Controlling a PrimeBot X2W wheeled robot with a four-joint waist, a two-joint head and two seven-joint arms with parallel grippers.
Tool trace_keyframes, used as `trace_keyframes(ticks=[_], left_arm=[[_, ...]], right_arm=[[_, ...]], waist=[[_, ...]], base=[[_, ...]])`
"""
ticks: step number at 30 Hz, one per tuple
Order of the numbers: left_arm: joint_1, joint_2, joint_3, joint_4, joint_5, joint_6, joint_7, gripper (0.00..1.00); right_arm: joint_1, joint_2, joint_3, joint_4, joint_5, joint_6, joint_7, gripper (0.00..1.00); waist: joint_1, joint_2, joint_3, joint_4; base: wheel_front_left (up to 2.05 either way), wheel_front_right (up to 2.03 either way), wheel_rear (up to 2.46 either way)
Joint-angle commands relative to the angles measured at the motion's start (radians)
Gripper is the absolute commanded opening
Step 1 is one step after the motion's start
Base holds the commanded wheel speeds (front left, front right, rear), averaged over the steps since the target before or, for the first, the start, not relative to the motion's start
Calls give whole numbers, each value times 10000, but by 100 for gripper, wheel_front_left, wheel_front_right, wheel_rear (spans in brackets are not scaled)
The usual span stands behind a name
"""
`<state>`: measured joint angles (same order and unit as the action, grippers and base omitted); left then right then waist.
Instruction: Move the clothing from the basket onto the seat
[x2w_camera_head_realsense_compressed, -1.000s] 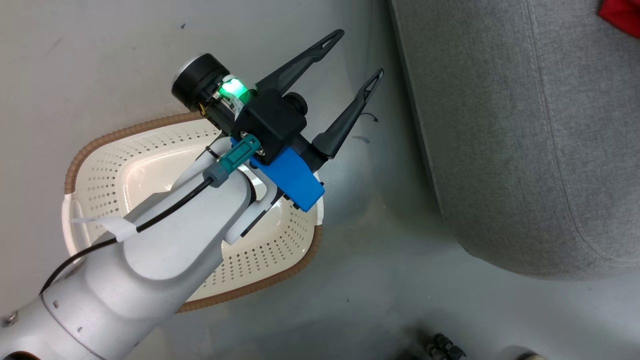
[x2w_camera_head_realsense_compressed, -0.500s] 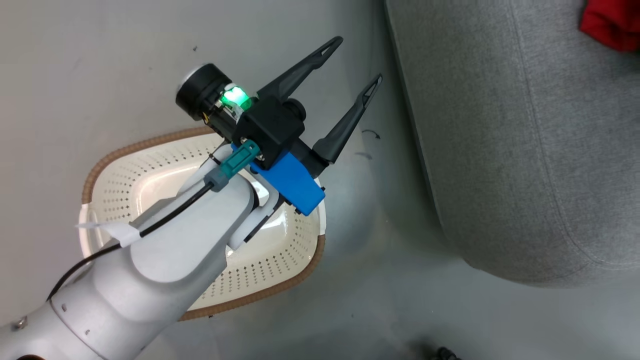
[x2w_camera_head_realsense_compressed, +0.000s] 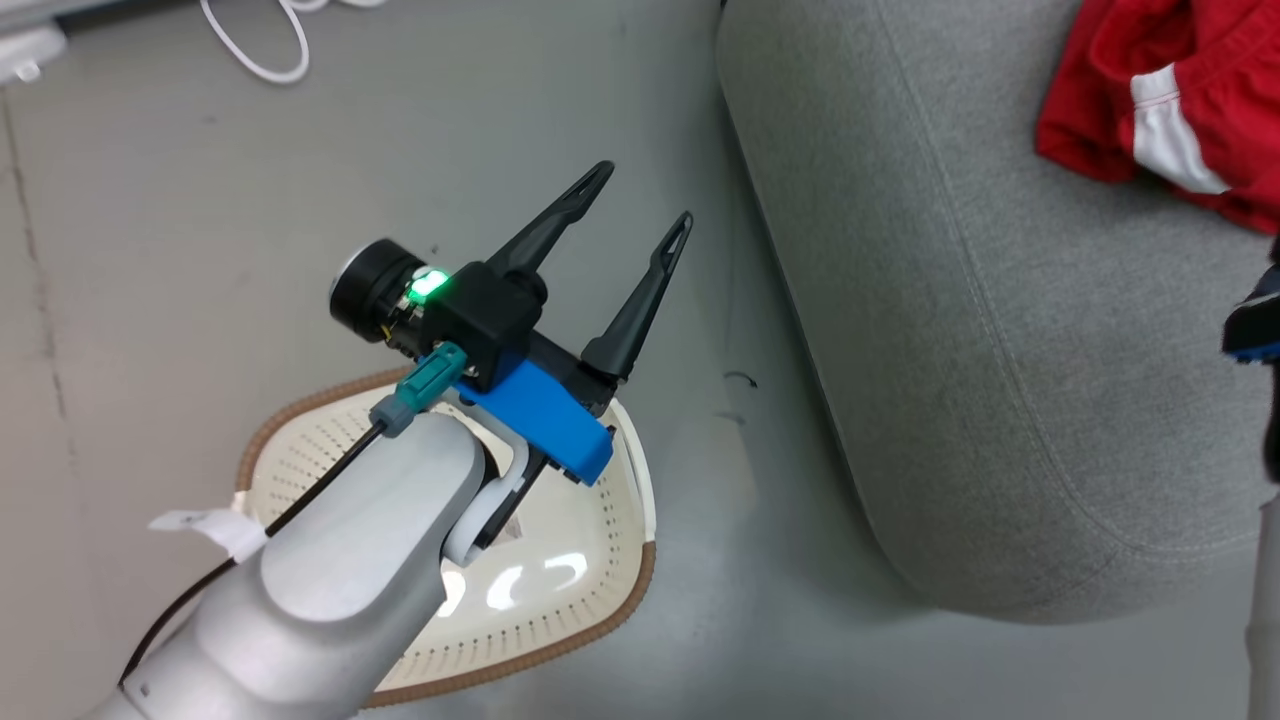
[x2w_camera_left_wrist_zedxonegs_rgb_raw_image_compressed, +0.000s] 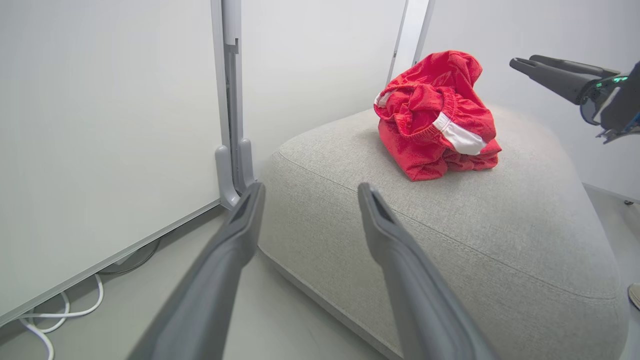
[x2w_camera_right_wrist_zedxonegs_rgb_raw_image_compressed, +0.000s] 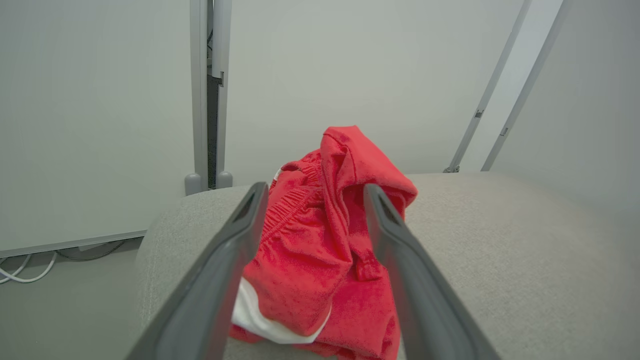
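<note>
– Grey woven fabric is taking up the right of the head view: that is the seat (x2w_camera_head_realsense_compressed: 1000, 350), and it is carrying the clothing (x2w_camera_head_realsense_compressed: 1160, 100) toward the top right. Why is the heap sitting there?

– Because the seat is where the task is sending it, I judge. The red cloth with its white trim is lying bunched on the cushion, well apart from the basket (x2w_camera_head_realsense_compressed: 590, 590). The basket is standing on the floor (x2w_camera_head_realsense_compressed: 150, 250) near the seat's rounded corner. The part of the basket's bottom that is showing is carrying no cloth, and the left forearm (x2w_camera_head_realsense_compressed: 340, 590) is hiding the rest.

– So what are the arms doing?

– The right gripper (x2w_camera_right_wrist_zedxonegs_rgb_raw_image_compressed: 315, 189) is pointing along the cushion at the heap, its two fingers standing wide apart with the cloth bulging up between them. It is gripping nothing, though I cannot tell whether the cloth is brushing a finger. The left gripper (x2w_camera_head_realsense_compressed: 642, 196) is hanging above the basket's far rim, fingers spread and holding nothing, aiming across the floor toward the seat's edge.

– And the job?

– It is looking close to done, provided nothing is lying under that forearm.
</note>
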<state>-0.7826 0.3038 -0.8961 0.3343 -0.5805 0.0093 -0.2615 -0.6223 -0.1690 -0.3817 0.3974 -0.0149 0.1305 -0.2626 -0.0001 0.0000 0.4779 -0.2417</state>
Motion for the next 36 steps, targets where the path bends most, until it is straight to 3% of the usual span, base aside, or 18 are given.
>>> trace_keyframes(ticks=[1,10,19,29,36], left_arm=[[115,-28,95,-49,51,41,-40,100],[2005,-223,2157,-543,507,41,-46,100],[3741,-582,4370,-774,1176,-310,-46,100],[5179,-1152,6183,-666,1848,-824,-47,100],[5819,-1476,6871,-504,2254,-1066,-47,100]], right_arm=[[210,44,54,-80,52,5,-32,100],[1531,242,1492,-1172,252,3,-33,100],[2554,558,2526,-1750,449,5,-33,100],[3809,871,2979,-2078,362,3,-32,100],[4442,1057,3057,-2302,388,5,-32,100]], waist=[[1,0,-470,171],[1,0,-1723,891],[1,0,-2648,1645],[1,0,-3535,2373],[1,0,-3915,2610]], base=[[0,0,0],[0,0,0],[0,0,0],[0,0,0],[0,0,0]])
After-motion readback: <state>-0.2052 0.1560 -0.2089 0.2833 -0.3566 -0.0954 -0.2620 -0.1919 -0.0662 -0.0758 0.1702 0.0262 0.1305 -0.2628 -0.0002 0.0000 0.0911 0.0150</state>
